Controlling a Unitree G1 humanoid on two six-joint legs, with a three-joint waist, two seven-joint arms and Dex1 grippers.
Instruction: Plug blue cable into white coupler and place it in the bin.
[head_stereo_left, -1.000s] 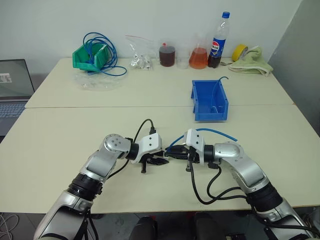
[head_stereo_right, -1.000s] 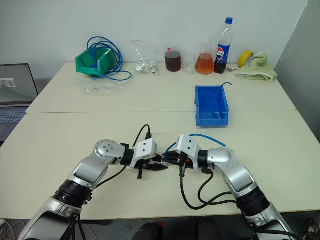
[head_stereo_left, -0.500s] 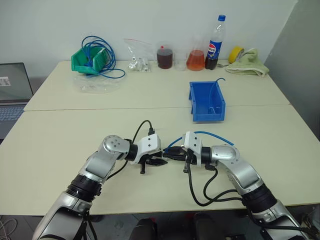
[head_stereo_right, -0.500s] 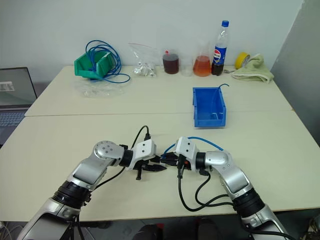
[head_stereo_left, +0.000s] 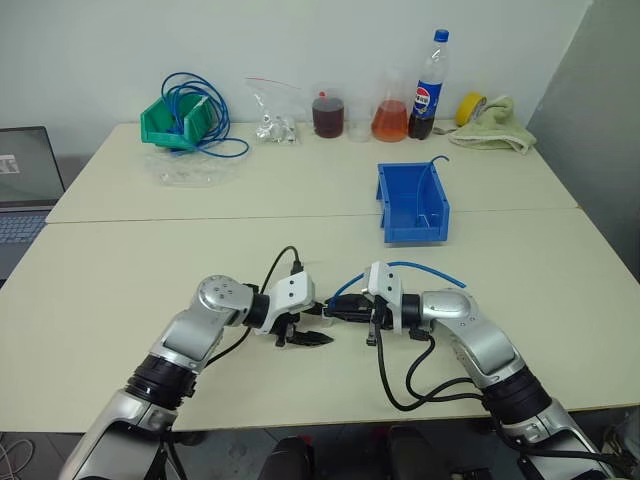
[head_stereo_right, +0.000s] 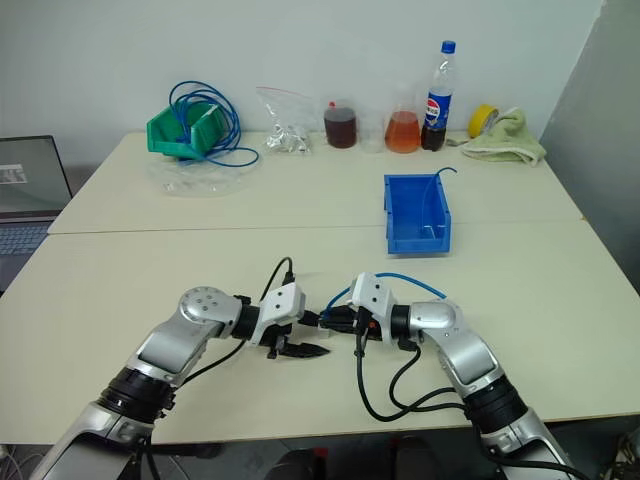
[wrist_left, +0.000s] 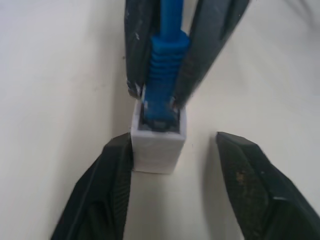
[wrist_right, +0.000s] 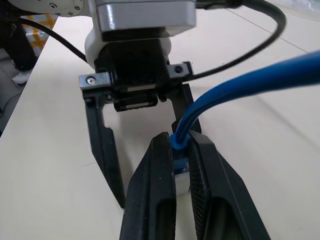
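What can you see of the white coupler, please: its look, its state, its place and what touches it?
The white coupler is a small boxy block, plastic by its look, above the pale table. The blue cable sits plugged into its socket, its boot pinched in the right gripper. The left gripper is open; one finger touches the coupler's side, the other stands apart.

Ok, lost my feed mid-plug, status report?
Left gripper open around white coupler. Right gripper shut on blue cable, plug seated in coupler. Bin ahead, path clear.
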